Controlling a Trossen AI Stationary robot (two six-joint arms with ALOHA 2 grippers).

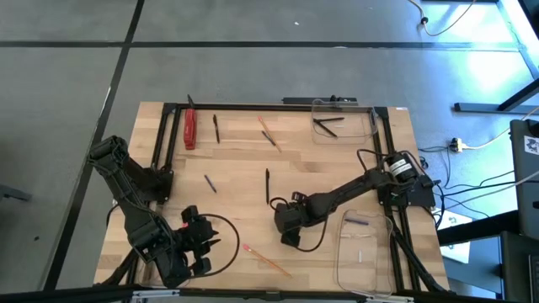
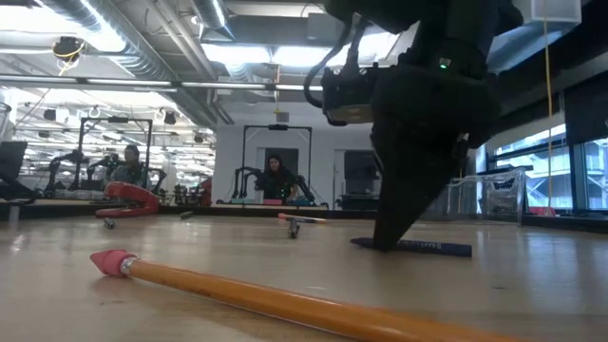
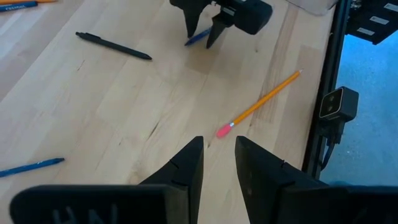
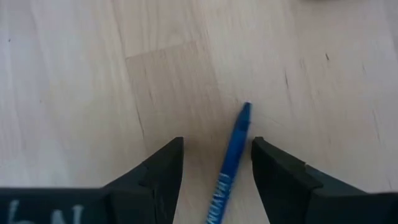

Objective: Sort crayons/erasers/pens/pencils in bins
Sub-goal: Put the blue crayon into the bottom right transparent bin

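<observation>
While the right tool [image 4: 214,163] is partly opened on the desk [image 4: 74,74], a blue crayon [image 4: 231,163] is seen between its fingers, ungripped.

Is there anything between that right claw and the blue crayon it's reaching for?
Nothing visible stands in the way. The right end effector is open, and the blue crayon lies on the bare wooden table directly between its two fingers. No other object shows between them.
</observation>
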